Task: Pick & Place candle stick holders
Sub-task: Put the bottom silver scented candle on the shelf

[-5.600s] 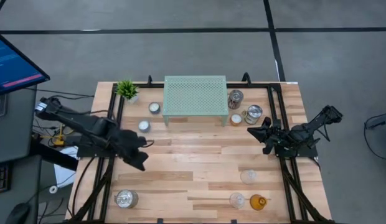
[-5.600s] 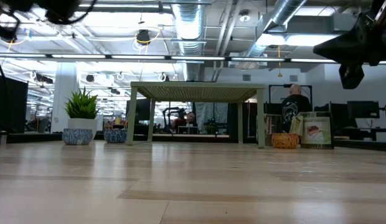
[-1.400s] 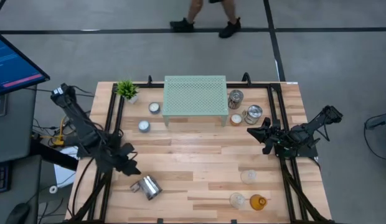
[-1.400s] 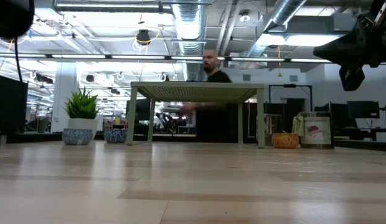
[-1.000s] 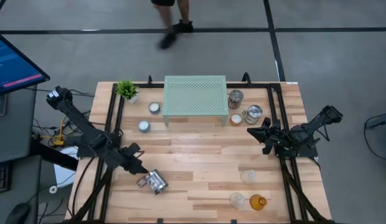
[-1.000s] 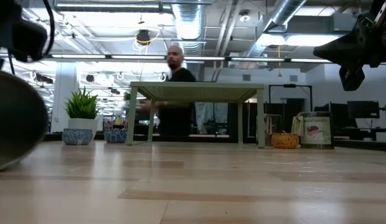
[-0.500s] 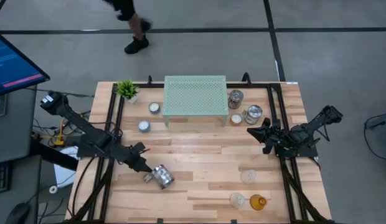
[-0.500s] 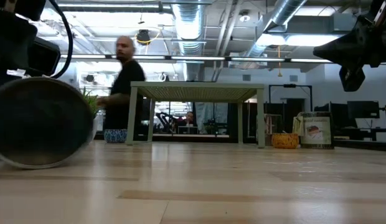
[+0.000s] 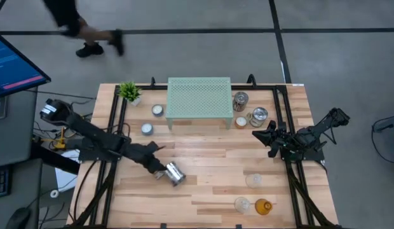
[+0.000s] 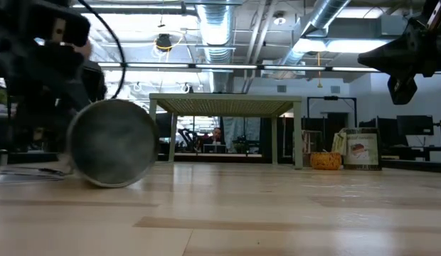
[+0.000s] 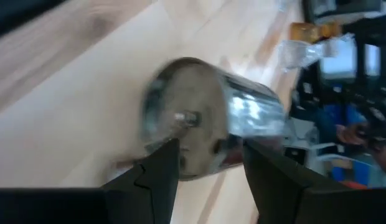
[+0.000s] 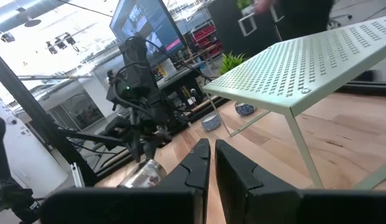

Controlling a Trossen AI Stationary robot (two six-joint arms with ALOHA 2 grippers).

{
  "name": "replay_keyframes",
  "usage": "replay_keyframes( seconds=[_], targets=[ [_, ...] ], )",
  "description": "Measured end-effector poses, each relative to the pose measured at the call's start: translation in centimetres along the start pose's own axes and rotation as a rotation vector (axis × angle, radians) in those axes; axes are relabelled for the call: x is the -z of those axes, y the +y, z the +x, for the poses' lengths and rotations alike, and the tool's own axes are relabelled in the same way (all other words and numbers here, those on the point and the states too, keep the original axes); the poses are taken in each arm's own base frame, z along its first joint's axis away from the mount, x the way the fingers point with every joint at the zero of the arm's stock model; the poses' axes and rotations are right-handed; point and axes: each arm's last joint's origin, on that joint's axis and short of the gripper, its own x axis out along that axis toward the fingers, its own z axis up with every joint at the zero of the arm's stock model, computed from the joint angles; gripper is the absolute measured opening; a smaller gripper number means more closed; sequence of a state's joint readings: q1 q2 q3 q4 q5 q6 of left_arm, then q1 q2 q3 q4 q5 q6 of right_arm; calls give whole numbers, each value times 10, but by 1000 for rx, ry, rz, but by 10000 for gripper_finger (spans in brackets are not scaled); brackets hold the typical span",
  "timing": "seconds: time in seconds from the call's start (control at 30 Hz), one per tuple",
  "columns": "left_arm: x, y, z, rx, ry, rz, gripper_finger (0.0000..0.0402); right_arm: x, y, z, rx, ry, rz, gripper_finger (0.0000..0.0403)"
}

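Observation:
A silvery glass jar [image 9: 176,174] lies on its side left of the table's middle, with my left gripper [image 9: 160,171] part open at its end. The low view shows its round end [image 10: 114,142] low over the wood; whether it touches the table, I cannot tell. Two more silvery jars [image 9: 240,100] [image 9: 259,116] and an orange tealight cup [image 9: 240,122] stand right of the mesh stand. Two white cups [image 9: 157,110] [image 9: 147,129] stand left of the stand. Clear cups [image 9: 253,180] [image 9: 241,204] and an amber one [image 9: 264,206] stand near right. My right gripper [image 9: 255,135] hovers shut at the right. My left gripper is part open at the jar's round end [image 11: 180,134] that faces the arm. One finger [image 11: 162,165] stands on each side of that end. The fingers come roughly level from the table's left, along the jar's length. The jar lies on its side, its other end pointing right.
A pale green mesh stand [image 9: 199,100] fills the far middle, with a small potted plant [image 9: 129,91] at the far left corner. Bare wood lies between the stand and the near cups. A person [image 9: 82,25] walks on the floor beyond the far edge.
The jar has moved over the table from the near left toward the table's middle, right and a little toward the far edge. The jar has stayed on its side. The person behind the table has walked toward the left.

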State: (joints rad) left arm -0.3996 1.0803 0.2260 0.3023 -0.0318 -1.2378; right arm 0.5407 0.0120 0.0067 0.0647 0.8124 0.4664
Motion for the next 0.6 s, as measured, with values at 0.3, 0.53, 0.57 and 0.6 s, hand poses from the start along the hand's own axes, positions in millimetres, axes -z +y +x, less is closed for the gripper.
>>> replay_keyframes(
  seconds=[0.3, 0.53, 0.57, 0.6],
  targets=[
    [-8, 3, 16, 61, 33, 0, 144, 0, 0, 0, 0, 0, -2, 17],
    [-9, 2, 19, 72, 5, 3, 60, 0, 0, 0, 0, 0, -3, 17],
    [-9, 2, 19, 70, -10, 7, 48, 0, 0, 0, 0, 0, -3, 17],
    [-10, 2, 19, 67, -28, 8, 36, 0, 0, 0, 0, 0, -3, 17]
  ],
)
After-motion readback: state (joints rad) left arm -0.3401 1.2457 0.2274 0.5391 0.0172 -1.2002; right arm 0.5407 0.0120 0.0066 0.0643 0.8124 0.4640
